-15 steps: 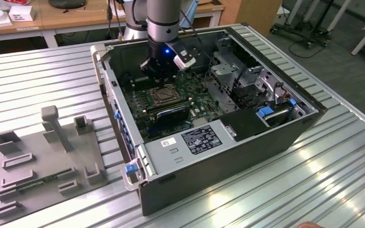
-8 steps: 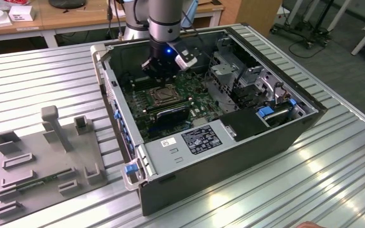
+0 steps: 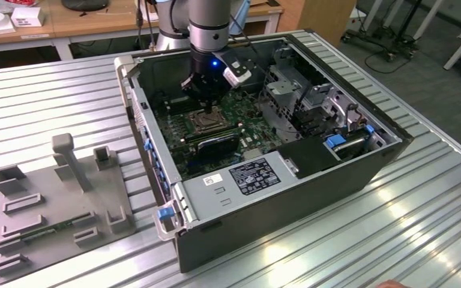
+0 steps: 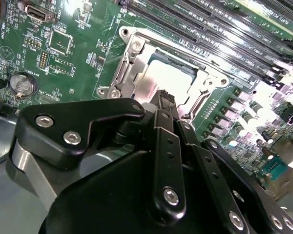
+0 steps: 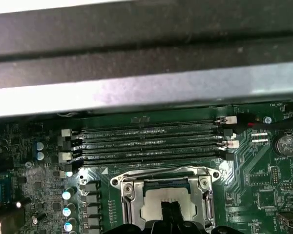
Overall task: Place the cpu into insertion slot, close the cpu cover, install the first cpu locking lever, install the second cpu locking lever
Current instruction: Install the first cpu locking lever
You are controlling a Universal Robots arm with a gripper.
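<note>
Black-fingered and clenched, the pincer (image 4: 163, 97) stands on the cpu (image 4: 178, 80), its tips drawn together with nothing visible between them. The silvery chip is seated in the insertion slot (image 3: 206, 124), on the green motherboard (image 4: 78, 29) of an open computer case (image 3: 295, 198).

Around the chip, the cpu cover (image 4: 129, 68) appears to lie flat, its cut-out middle framing the metal top. The placing step therefore looks done. The work in hand seems to be pressing the cover shut or starting on the locking levers, though whether either lever is latched cannot be told. Work at this socket calls for a light, straight touch, since the long memory slots (image 5: 146, 141) run just beside its far edge.

In the first wrist view, the pincer (image 5: 170, 214) shows as two dark tips over the cpu (image 5: 154, 204). The cover (image 5: 129, 195) frames the chip squarely there, and a coin battery (image 5: 286, 145) sits off to one side. The second wrist view gives the black linkage and bolts of the pincer close up, with the socket seen at a slant.

From the exterior view comes the wider setting. The arm reaches down from the far side, and the pincer (image 3: 207, 111) is deep inside the case. That case rests on a ribbed metal tabletop (image 3: 54, 108). A grey parts holder (image 3: 54, 204) lies well apart, towards the exterior view's left and nearer the camera.
</note>
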